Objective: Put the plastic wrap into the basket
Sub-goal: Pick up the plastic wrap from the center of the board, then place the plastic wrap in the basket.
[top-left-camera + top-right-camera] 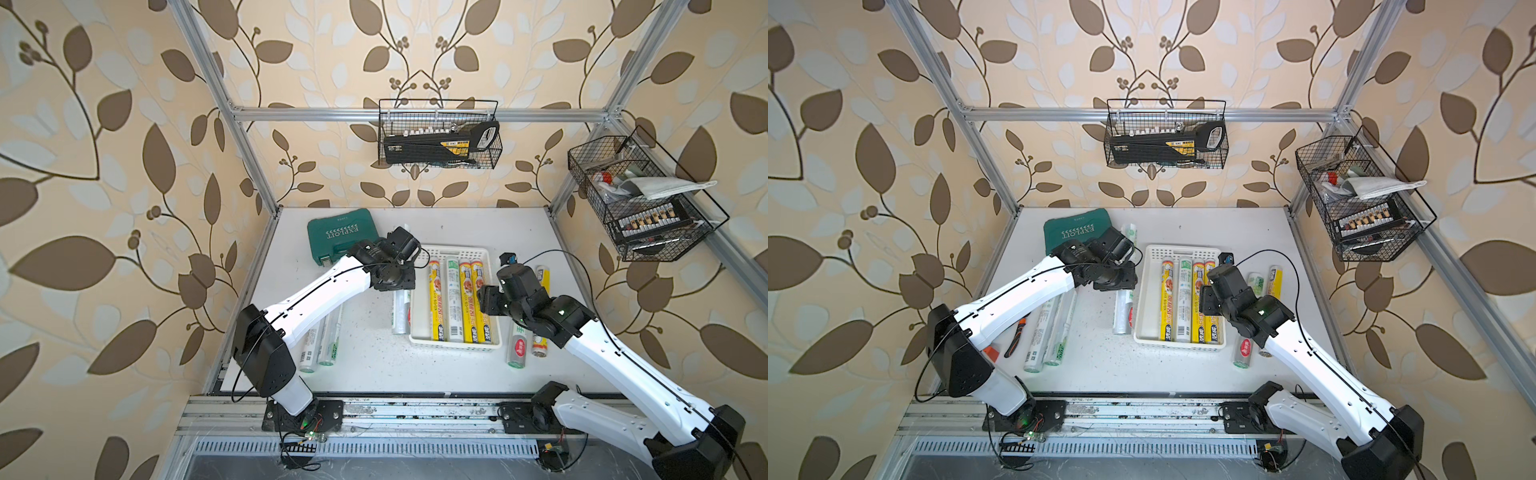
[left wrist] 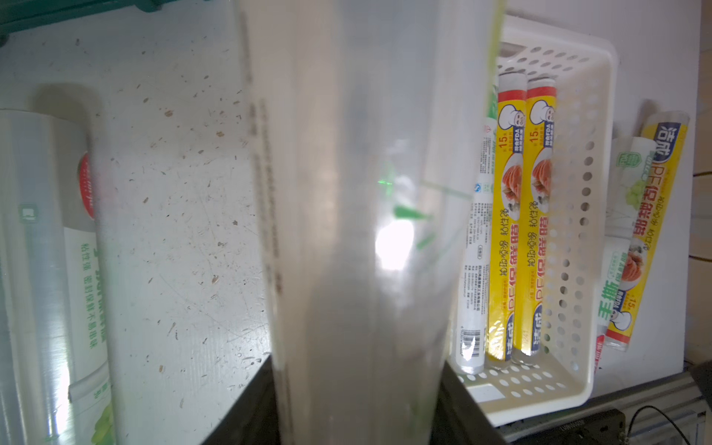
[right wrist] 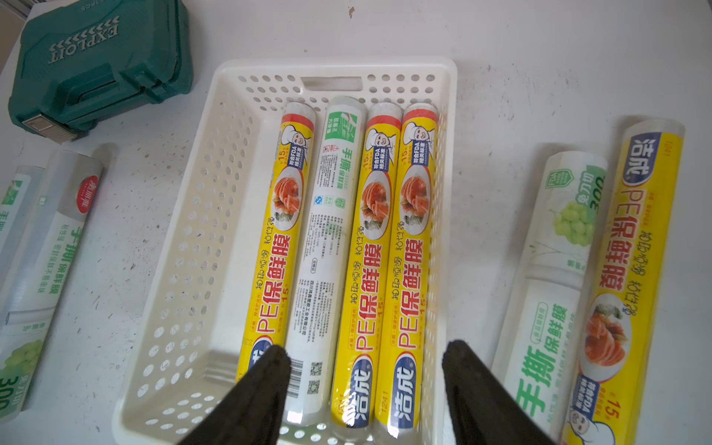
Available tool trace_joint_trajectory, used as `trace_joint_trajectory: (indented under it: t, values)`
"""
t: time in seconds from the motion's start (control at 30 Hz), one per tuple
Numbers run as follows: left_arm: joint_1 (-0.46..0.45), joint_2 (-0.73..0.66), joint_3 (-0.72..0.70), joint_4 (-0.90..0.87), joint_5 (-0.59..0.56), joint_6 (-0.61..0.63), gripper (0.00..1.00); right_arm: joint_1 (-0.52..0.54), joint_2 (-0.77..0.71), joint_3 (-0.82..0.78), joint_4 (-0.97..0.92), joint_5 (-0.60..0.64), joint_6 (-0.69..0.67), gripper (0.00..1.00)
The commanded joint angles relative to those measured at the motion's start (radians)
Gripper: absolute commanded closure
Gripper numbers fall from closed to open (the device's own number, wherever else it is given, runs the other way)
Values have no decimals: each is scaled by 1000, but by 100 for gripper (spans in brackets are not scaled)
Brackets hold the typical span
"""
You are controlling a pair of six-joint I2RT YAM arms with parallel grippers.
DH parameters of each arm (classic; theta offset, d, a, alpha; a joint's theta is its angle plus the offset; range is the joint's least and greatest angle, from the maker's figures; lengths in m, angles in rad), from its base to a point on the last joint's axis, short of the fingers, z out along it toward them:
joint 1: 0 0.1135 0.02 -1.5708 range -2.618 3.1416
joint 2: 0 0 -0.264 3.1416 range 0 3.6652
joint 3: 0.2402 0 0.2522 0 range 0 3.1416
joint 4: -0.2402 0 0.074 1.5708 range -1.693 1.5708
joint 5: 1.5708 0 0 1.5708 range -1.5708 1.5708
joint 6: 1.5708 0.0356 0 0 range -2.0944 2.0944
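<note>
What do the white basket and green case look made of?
The basket looks like moulded plastic, matte off-white: round perforations, moulded handle slot. The green case is probably hard plastic, lightly textured: raised lettering; its latch looks metallic.

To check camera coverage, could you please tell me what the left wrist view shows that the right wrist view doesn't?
Only the left wrist: a blurred silvery roll clamped in the left gripper. Only the right wrist: the right gripper, open and empty, plus a third yellow roll in the basket. Both: the white basket with two yellow rolls inside.
</note>
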Motion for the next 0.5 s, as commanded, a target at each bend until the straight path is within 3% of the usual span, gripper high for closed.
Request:
trace_joint_trajectory:
  t: [0.0,0.47]
  values:
    - [-10,28,72,38,-52,-14,54,-9,-15,-25,-14,-18,-12,34]
    - [-89,218,209,76,-91,-46,54,-27,-16,-43,-8,-46,-14,33]
